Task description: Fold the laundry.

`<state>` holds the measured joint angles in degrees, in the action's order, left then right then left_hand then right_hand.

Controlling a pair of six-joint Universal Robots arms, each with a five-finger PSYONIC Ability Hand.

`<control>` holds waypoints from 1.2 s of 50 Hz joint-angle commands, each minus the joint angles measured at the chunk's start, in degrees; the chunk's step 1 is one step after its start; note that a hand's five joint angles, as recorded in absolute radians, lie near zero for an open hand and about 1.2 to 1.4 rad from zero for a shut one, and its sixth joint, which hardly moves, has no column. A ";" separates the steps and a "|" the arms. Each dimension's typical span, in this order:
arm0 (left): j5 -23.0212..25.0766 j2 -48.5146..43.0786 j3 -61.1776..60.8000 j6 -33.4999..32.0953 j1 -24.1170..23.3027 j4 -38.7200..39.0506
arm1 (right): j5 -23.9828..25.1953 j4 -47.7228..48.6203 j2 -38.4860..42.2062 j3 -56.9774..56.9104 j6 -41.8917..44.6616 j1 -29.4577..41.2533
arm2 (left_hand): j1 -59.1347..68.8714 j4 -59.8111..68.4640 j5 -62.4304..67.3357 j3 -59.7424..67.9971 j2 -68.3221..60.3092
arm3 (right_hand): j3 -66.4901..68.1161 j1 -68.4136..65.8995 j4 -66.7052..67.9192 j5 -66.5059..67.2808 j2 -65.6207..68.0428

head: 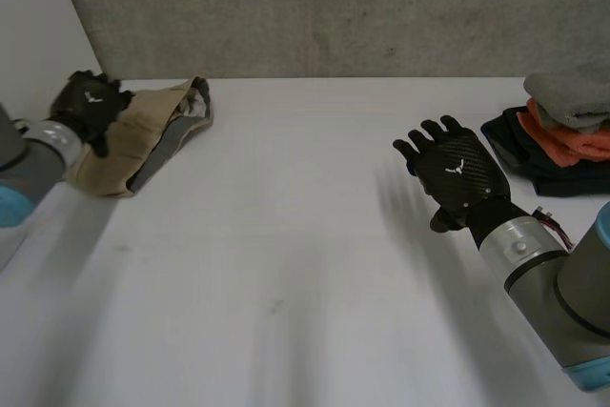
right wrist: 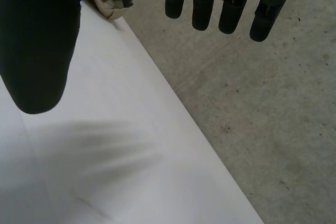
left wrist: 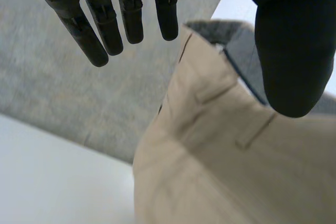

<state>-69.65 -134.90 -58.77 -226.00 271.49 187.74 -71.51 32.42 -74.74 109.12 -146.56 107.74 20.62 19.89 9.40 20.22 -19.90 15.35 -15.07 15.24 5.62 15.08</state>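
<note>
Left hand (head: 89,102) at tan trousers (head: 133,143), right hand (head: 457,174) — spread

A lab or test room: plain white table (head: 286,264) against a raw concrete wall (head: 334,7) (grey, unpainted).
</note>
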 commanded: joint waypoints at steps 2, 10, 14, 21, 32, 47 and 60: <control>5.31 -0.36 -0.11 0.21 6.77 -7.38 | -0.56 0.01 0.64 -0.04 0.22 0.01 | 4.39 5.13 5.61 4.80 -5.11 | 1.71 -1.99 1.82 1.45 1.99; 11.90 -2.38 -0.82 -0.14 8.53 -12.30 | -1.27 -0.08 0.99 0.13 1.18 0.10 | 6.24 6.98 7.46 6.65 -6.96 | 1.38 -1.66 1.49 1.11 1.65; 12.17 -3.61 -0.91 0.12 8.27 -12.40 | -1.44 -0.08 1.17 0.31 1.97 0.10 | 13.11 13.85 14.33 13.52 -13.84 | 1.38 -1.66 1.49 1.11 1.65; 11.47 -5.63 0.24 1.43 7.56 -10.20 | -1.44 -0.08 1.17 0.57 3.12 0.01 | 16.50 17.23 17.72 16.90 -17.22 | 1.04 -1.32 1.15 0.78 1.31; 9.01 -9.15 2.52 3.19 5.81 -8.44 | -1.71 -0.08 1.26 0.83 3.91 -0.87 | 22.71 23.45 23.93 23.12 -23.44 | 1.04 -1.32 1.15 0.78 1.31; 4.62 -9.07 5.08 0.56 3.17 -8.00 | -2.41 -0.25 -0.06 1.27 3.74 -1.48 | 59.38 60.11 60.60 59.78 -60.10 | 1.04 -1.32 1.15 0.78 1.31; 1.63 15.44 -4.68 23.22 -11.23 0.43 | -3.20 -0.34 -1.47 0.13 0.93 -4.38 | 59.38 60.11 60.60 59.78 -60.10 | 1.04 -1.32 1.15 0.78 1.31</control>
<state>-65.76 -129.30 -59.40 -214.47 268.19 183.51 -74.09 32.16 -75.74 110.14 -143.60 105.17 64.16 68.36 56.04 67.71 -68.26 15.23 -14.87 15.12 5.20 14.95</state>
